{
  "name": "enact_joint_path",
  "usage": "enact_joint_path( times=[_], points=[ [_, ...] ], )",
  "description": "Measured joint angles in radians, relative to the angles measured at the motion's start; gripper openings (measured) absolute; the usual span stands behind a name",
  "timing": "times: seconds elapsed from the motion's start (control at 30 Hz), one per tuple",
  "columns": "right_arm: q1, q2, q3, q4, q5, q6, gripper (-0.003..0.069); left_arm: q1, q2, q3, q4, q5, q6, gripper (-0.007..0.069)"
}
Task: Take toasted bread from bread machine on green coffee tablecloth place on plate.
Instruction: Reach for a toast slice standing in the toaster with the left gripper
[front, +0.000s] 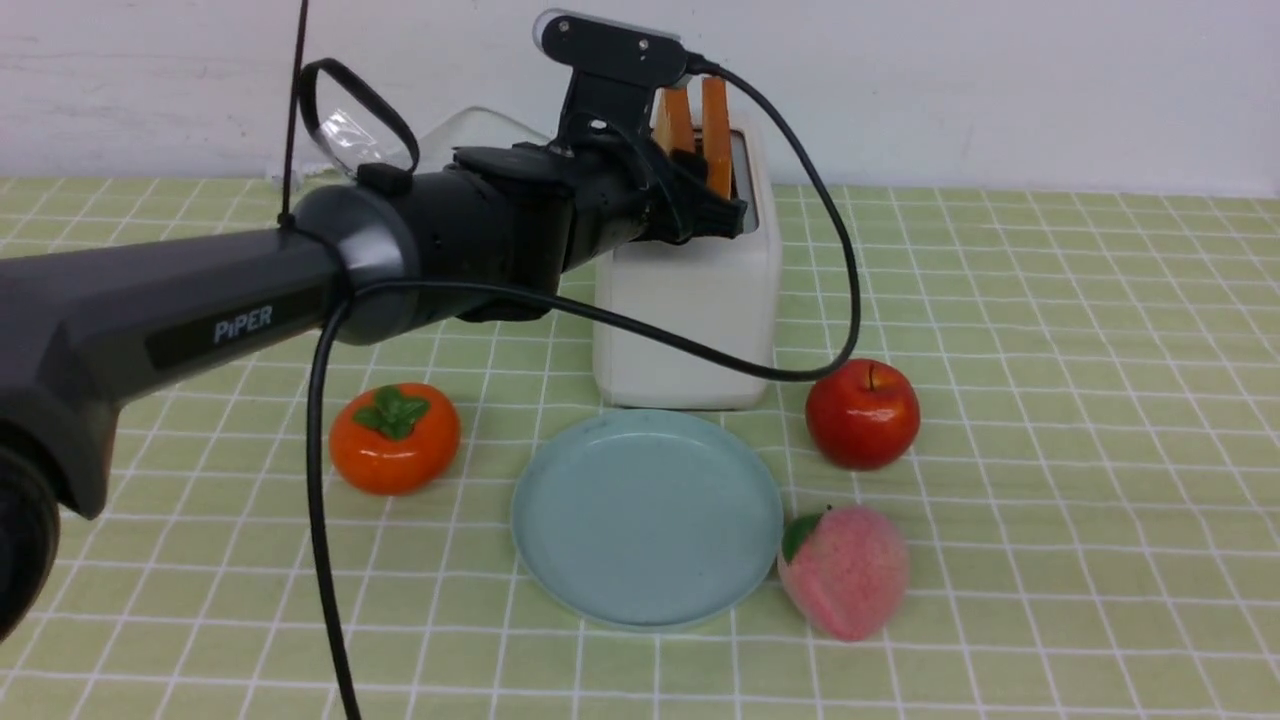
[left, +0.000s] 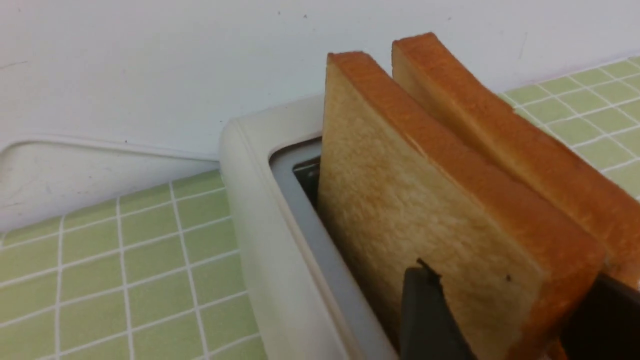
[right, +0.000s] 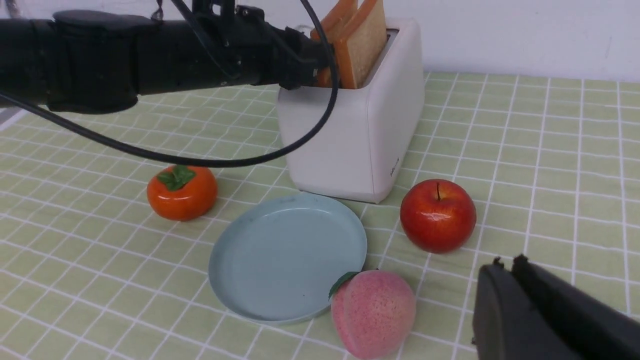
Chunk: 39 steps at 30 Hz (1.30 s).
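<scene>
The white bread machine (front: 690, 320) stands on the green coffee tablecloth (front: 1050, 350) with two slices of toasted bread (front: 715, 130) upright in its slots. My left gripper (front: 720, 205) reaches in over the slot top. In the left wrist view its jaws (left: 515, 277) straddle the nearer slice (left: 400, 200) and are still closing, and the slice still stands in the bread machine (left: 260, 240). The second slice (left: 500, 130) stands behind it. The empty pale blue-green plate (front: 648, 520) lies in front of the bread machine. My right gripper (right: 505, 262) is shut and empty above the cloth, right of the plate (right: 285, 255).
A red apple (front: 862, 415) sits right of the bread machine and a pink peach (front: 845, 570) touches the plate's right rim. An orange persimmon (front: 395, 438) sits left of the plate. The left arm's black cable (front: 700, 350) hangs across the bread machine's front. The wall is close behind.
</scene>
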Motion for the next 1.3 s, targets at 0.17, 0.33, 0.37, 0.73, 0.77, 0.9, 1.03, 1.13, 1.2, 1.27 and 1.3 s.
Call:
enact_joint_path(
  times=[0.17, 0.33, 0.37, 0.73, 0.77, 0.9, 1.03, 1.13, 1.2, 1.27, 1.3],
  points=[
    [0.000, 0.000, 0.000, 0.000, 0.000, 0.000, 0.0035, 0.000, 0.026, -0.045, 0.000, -0.022, 0.000, 0.0358],
    [0.000, 0.000, 0.000, 0.000, 0.000, 0.000, 0.0039, 0.000, 0.028, -0.072, 0.000, -0.023, 0.000, 0.0355],
    [0.000, 0.000, 0.000, 0.000, 0.000, 0.000, 0.0041, 0.000, 0.028, -0.073, 0.000, -0.026, 0.000, 0.0351],
    [0.000, 0.000, 0.000, 0.001, 0.000, 0.000, 0.0042, 0.000, 0.038, -0.074, 0.011, -0.036, -0.001, 0.0179],
    [0.000, 0.000, 0.000, 0.001, 0.000, 0.000, 0.0042, 0.000, 0.038, -0.074, 0.011, -0.036, -0.001, 0.0158],
    [0.000, 0.000, 0.000, 0.001, -0.001, -0.011, 0.0038, 0.000, 0.038, -0.074, 0.014, -0.038, -0.001, 0.0100],
    [0.000, 0.000, 0.000, 0.003, -0.009, -0.073, 0.0011, 0.000, 0.038, -0.074, 0.011, -0.039, -0.001, 0.0099],
    [0.000, 0.000, 0.000, 0.021, -0.018, -0.092, -0.0004, 0.000, 0.038, -0.074, 0.011, -0.041, -0.002, 0.0099],
    [0.000, 0.000, 0.000, 0.036, -0.018, -0.102, -0.0008, 0.000, 0.035, -0.074, 0.010, -0.046, -0.002, 0.0099],
    [0.000, 0.000, 0.000, 0.037, -0.018, -0.106, -0.0007, 0.000, 0.033, -0.076, 0.007, -0.050, -0.002, 0.0099],
    [0.000, 0.000, 0.000, 0.037, -0.018, -0.108, -0.0007, 0.000, 0.032, -0.077, 0.006, -0.052, -0.002, 0.0099]
  ],
)
